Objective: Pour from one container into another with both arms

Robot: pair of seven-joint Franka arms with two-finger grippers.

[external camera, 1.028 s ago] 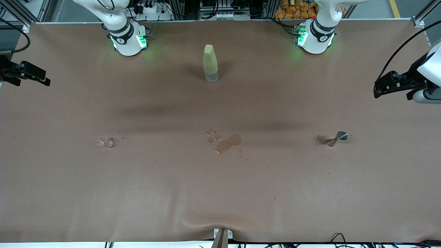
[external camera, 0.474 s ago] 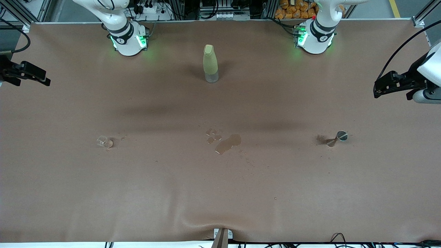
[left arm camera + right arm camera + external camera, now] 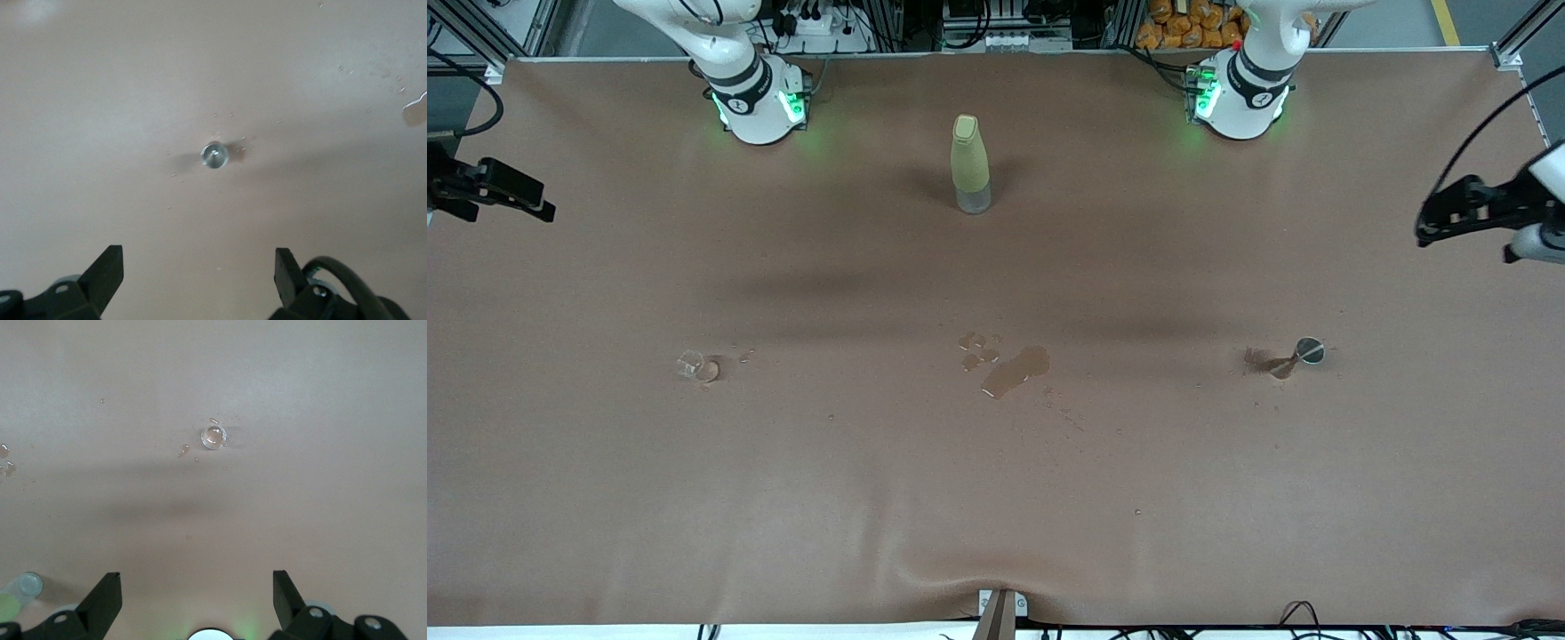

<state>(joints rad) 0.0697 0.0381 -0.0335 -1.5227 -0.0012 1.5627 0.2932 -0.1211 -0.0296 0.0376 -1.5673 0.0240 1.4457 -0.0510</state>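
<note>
A small clear cup (image 3: 696, 365) stands on the brown table toward the right arm's end, seen from above in the right wrist view (image 3: 213, 437). A small shiny metal cup (image 3: 1307, 350) stands toward the left arm's end, also in the left wrist view (image 3: 214, 155). My left gripper (image 3: 1432, 227) hangs open high over its end of the table, its jaws (image 3: 198, 273) wide apart and empty. At the other end my right gripper (image 3: 538, 206) is likewise up in the air, open and empty (image 3: 197, 593).
A tall pale green bottle (image 3: 971, 164) stands between the two arm bases (image 3: 17, 597). A puddle of brown liquid (image 3: 1014, 371) with droplets lies mid-table (image 3: 415, 110). Small drops surround both cups. A dark stain (image 3: 1258, 359) lies beside the metal cup.
My left gripper has drawn back toward its end of the table in the front view. The right gripper and the things on the table have stayed put.
</note>
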